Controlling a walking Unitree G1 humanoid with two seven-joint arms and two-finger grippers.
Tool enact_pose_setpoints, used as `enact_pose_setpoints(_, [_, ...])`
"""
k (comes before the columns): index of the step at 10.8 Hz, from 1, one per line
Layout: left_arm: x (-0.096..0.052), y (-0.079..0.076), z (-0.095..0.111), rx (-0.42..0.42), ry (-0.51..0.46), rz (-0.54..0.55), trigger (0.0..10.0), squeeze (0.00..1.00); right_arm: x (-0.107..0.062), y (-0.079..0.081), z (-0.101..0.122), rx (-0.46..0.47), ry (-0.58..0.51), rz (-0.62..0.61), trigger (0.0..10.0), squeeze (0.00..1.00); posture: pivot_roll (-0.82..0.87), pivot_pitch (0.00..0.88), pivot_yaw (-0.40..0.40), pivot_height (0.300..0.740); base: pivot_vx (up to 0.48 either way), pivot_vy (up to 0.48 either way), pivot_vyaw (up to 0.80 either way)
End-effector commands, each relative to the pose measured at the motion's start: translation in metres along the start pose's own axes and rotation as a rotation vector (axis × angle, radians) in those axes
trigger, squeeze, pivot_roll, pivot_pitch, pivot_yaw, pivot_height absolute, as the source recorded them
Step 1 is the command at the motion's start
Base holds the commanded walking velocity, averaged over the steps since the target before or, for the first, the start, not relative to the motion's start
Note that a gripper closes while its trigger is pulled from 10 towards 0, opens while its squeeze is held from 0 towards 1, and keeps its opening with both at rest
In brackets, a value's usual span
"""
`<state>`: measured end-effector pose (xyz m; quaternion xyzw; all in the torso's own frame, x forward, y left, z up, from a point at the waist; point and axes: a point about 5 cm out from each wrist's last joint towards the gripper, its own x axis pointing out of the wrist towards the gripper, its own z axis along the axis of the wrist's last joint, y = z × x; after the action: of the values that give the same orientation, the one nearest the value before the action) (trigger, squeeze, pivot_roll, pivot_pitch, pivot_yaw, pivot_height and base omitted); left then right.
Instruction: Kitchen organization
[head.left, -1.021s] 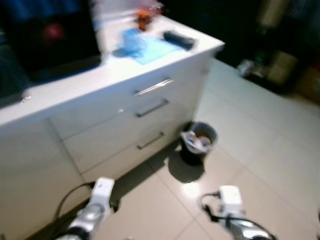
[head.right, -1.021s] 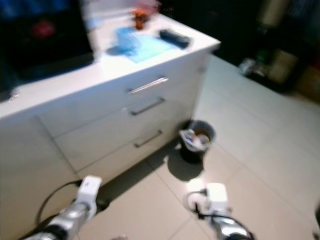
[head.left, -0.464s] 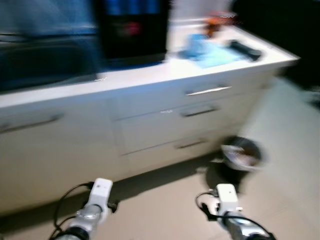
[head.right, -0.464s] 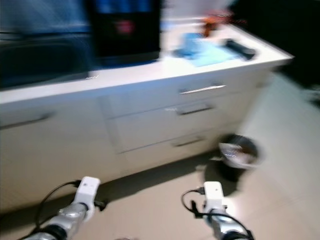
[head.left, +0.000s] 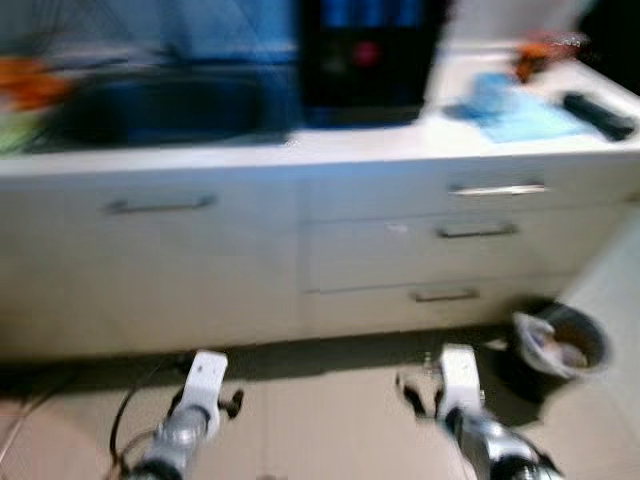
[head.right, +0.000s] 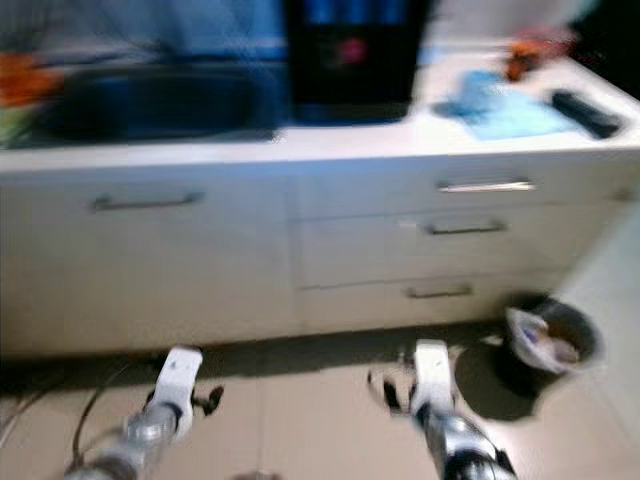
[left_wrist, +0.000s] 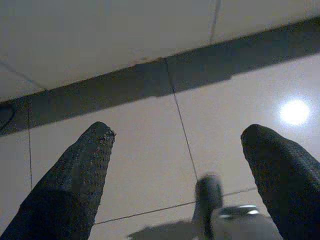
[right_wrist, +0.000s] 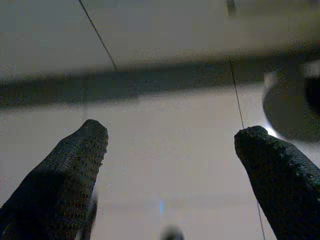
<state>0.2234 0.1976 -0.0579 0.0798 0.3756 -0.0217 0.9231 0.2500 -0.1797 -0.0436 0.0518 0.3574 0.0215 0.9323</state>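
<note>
A blurred white kitchen counter (head.left: 300, 150) runs across the head view, with a dark sink (head.left: 160, 105), a black appliance (head.left: 365, 50), a blue cloth (head.left: 510, 105) and a dark oblong object (head.left: 598, 113) on top. Drawers (head.left: 470, 232) sit below; a small waste bin (head.left: 562, 345) stands on the tiled floor (left_wrist: 220, 115). The left gripper (left_wrist: 180, 150) and right gripper (right_wrist: 170, 150) hang low over the tiles, fingers spread wide, holding nothing.

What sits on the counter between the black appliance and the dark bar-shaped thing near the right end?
In the left eye view, a light blue cloth lies on the white counter between the black appliance and the dark bar-shaped thing. Blur hides finer detail.
</note>
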Motion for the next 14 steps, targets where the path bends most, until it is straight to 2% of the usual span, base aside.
enact_pose_setpoints(1, [0.000, 0.006, 0.011, -0.032, -0.078, 0.042, 10.0, 0.00, 0.005, 0.010, 0.037, -0.003, -0.155, 0.047, 10.0, 0.00, 0.07, 0.000, -0.030, 0.740, 0.000, 0.000, 0.00])
enact_pose_setpoints(2, [0.003, 0.012, 0.035, -0.033, -0.163, 0.070, 10.0, 0.00, 0.005, 0.017, 0.059, -0.022, -0.247, 0.099, 10.0, 0.00, 0.07, 0.000, -0.032, 0.740, 0.000, 0.000, 0.00])
enact_pose_setpoints(3, [0.006, 0.020, 0.070, 0.011, -0.255, 0.083, 10.0, 0.00, 0.005, 0.019, 0.064, -0.002, -0.277, 0.127, 10.0, 0.00, 0.07, 0.000, -0.038, 0.740, 0.000, 0.000, 0.00])
enact_pose_setpoints(4, [0.004, 0.023, 0.083, -0.039, -0.337, 0.082, 10.0, 0.00, 0.004, 0.019, 0.068, 0.063, -0.295, 0.115, 10.0, 0.00, 0.07, 0.009, -0.044, 0.740, 0.000, 0.000, 0.00])
enact_pose_setpoints(5, [-0.011, 0.029, 0.115, -0.045, -0.540, 0.074, 10.0, 0.00, -0.002, 0.027, 0.082, 0.007, -0.409, 0.134, 10.0, 0.00, 0.07, 0.017, -0.048, 0.740, 0.000, 0.000, 0.00])
enact_pose_setpoints(6, [-0.020, 0.029, 0.124, -0.040, -0.611, 0.088, 10.0, 0.00, -0.007, 0.030, 0.090, -0.033, -0.468, 0.122, 10.0, 0.00, 0.07, 0.017, -0.048, 0.740, 0.000, 0.000, 0.00])
enact_pose_setpoints(7, [-0.035, 0.027, 0.137, -0.032, -0.717, 0.105, 10.0, 0.00, -0.017, 0.034, 0.103, 0.027, -0.556, 0.156, 10.0, 0.00, 0.07, 0.025, -0.052, 0.740, 0.000, 0.000, 0.00])
enact_pose_setpoints(8, [-0.048, 0.025, 0.145, -0.024, -0.798, 0.099, 10.0, 0.00, -0.028, 0.032, 0.114, -0.066, -0.643, 0.108, 10.0, 0.00, 0.06, 0.027, -0.057, 0.740, 0.000, 0.000, 0.00])
enact_pose_setpoints(9, [-0.059, 0.025, 0.147, -0.011, -0.839, 0.103, 10.0, 0.00, -0.038, 0.035, 0.118, -0.038, -0.667, 0.185, 10.0, 0.00, 0.06, 0.027, -0.057, 0.740, 0.000, 0.000, 0.00])
enact_pose_setpoints(10, [-0.074, 0.027, 0.145, 0.013, -0.874, 0.112, 10.0, 0.00, -0.050, 0.033, 0.124, -0.080, -0.707, 0.184, 10.0, 0.00, 0.06, 0.029, -0.059, 0.740, 0.000, 0.000, 0.00])
enact_pose_setpoints(11, [-0.084, 0.032, 0.137, 0.007, -0.867, 0.133, 10.0, 0.00, -0.056, 0.024, 0.125, -0.050, -0.686, 0.116, 10.0, 0.00, 0.06, 0.030, -0.060, 0.740, 0.000, 0.000, 0.00])
enact_pose_setpoints(12, [-0.096, 0.034, 0.135, 0.008, -0.874, 0.130, 10.0, 0.00, -0.064, 0.019, 0.124, -0.060, -0.671, 0.075, 10.0, 0.00, 0.06, 0.033, -0.059, 0.740, 0.000, 0.000, 0.00])
enact_pose_setpoints(14, [-0.109, 0.030, 0.138, 0.011, -0.886, 0.119, 10.0, 0.00, -0.077, 0.024, 0.120, -0.105, -0.699, 0.110, 10.0, 0.00, 0.06, 0.030, -0.057, 0.740, 0.000, 0.000, 0.00])
